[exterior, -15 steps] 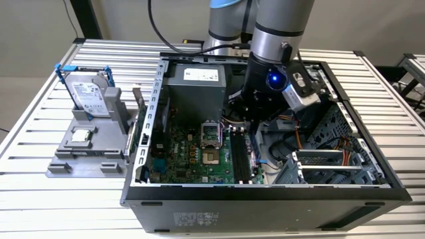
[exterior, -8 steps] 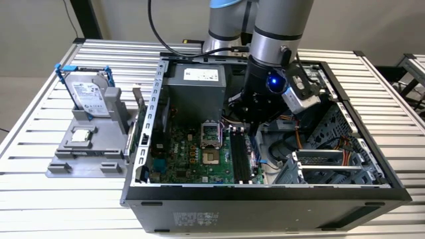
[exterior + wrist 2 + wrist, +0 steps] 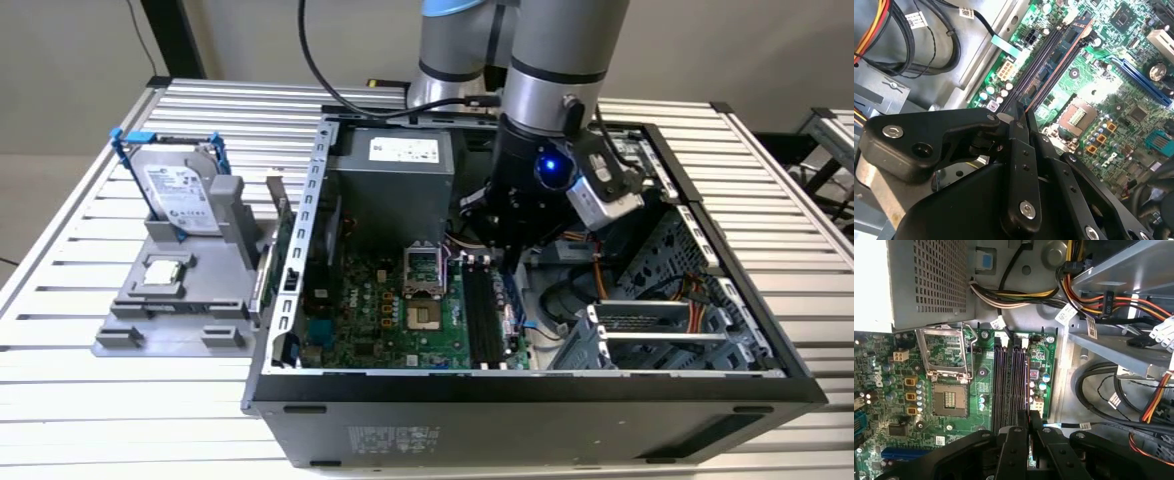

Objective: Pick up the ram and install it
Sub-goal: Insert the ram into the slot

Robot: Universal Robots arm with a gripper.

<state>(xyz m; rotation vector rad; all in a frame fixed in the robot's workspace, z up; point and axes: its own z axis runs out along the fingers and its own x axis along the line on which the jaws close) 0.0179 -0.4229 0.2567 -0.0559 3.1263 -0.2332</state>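
At the exterior view's left, a silver hard drive (image 3: 180, 190) with blue rails stands upright in a gray plastic stand (image 3: 174, 310) on the ribbed metal tabletop (image 3: 80, 400). Just right of it sits the open computer case (image 3: 534, 400), dark sheet metal, with the green motherboard (image 3: 387, 310) lying flat on its floor and a perforated gray power supply (image 3: 394, 190) at the far end.

Right of the square processor socket (image 3: 424, 318) run the long black memory slots (image 3: 483, 320). In the second wrist view the black gripper (image 3: 1021, 117) hangs over them, clenched on the ram (image 3: 1070, 37). We see the ram almost edge-on, a thin stiff board with a coppery lower edge, reaching away from the gripper along a slot. We cannot tell whether that edge already touches the slot.

We judge the seating step to be in hand. To do it well, we would keep the stick upright and parallel to the slot, with its ends inside the end latches, and press straight down with even force. A thin board like this will bind if it tilts.

Farther right, bundled yellow, red and black cables (image 3: 1104, 305) lie close by and should stay out of the slot.
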